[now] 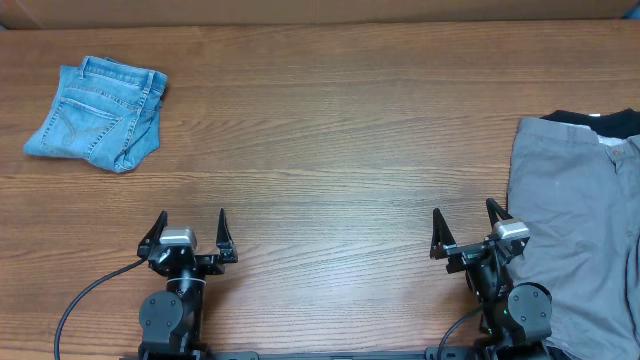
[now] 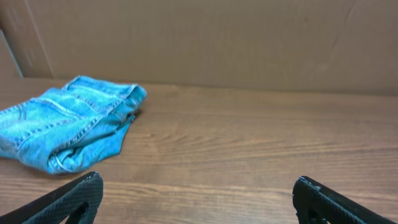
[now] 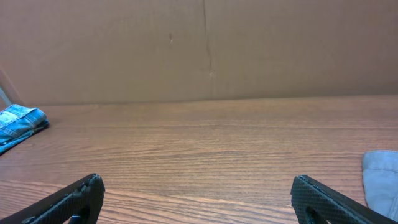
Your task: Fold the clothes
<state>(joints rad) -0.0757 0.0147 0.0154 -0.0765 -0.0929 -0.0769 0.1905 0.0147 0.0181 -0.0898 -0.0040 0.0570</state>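
Note:
The light blue denim jeans point(image 1: 98, 113) lie folded in a compact bundle at the far left of the table, a stitched back pocket facing up. They also show in the left wrist view point(image 2: 68, 122) and at the left edge of the right wrist view point(image 3: 18, 125). My left gripper point(image 1: 192, 225) is open and empty near the front edge, well short of the jeans. My right gripper point(image 1: 465, 221) is open and empty near the front right. Both sets of fingers hover over bare wood point(image 2: 196, 199) point(image 3: 196, 199).
Grey trousers point(image 1: 580, 220) lie spread at the right edge, close beside my right gripper, with a black garment point(image 1: 600, 122) under their far end. A brown cardboard wall point(image 3: 205, 50) backs the wooden table point(image 1: 330, 150).

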